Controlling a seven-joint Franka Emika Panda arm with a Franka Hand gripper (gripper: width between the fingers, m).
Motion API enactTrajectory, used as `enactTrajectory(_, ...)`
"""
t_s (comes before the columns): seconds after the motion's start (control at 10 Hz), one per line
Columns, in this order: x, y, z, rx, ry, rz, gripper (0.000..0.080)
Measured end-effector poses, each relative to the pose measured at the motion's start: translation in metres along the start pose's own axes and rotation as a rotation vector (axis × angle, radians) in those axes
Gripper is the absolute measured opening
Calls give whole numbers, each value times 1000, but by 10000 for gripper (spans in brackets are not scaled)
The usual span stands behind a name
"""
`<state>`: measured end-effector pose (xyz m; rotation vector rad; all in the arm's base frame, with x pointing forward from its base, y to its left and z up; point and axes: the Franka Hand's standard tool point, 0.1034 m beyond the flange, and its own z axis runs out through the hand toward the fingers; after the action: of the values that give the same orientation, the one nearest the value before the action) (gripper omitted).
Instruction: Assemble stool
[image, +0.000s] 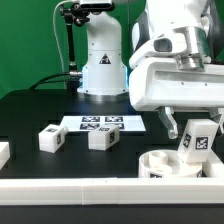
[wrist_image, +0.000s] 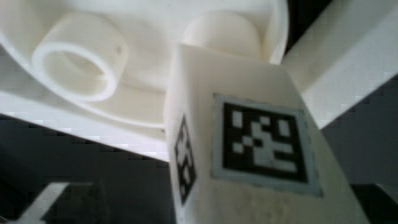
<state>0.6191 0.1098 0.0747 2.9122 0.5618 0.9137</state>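
Exterior view first: the black table (image: 30, 115) fills the scene, with the white border rail (image: 90, 190) along its near edge. Over the exterior view's right hangs the gripper (image: 192, 122). Its jaws are spread wide and straddle the leaning leg (image: 197, 142) without pinching it: a dark gap shows between the leg and the finger on the exterior view's left. The other finger is harder to make out, so judge that side cautiously.

The stool is in pieces. The round seat (image: 160, 165) lies low at the exterior view's right, just behind the rail, and the leg leans to the right in it. The wrist view shows that leg (wrist_image: 231, 150) close up against the seat's moulded hollow (wrist_image: 71, 60). You cannot tell from either view whether the leg is fully home.

The marker board (image: 100, 123) lies mid-table. Just in front of it sit two loose legs (image: 50, 138) (image: 100, 140), well apart from the seat.

Expect hard, light, stiff plastic with smooth, rather slippery faces. Take each leg across two opposite flat sides, about mid-height, never on the corners. The seat looks too broad for the jaws, so brace it against the rail instead of lifting it.
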Motion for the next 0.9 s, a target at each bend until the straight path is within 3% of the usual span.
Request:
enactTrajectory(0.3, 13, -5, -19, 13, -7, 0, 649)
enactTrajectory(0.6, 23, 1, -33, 19, -27, 10, 649)
enactTrajectory(0.9, 23, 1, -39, 47, -106, 30, 649)
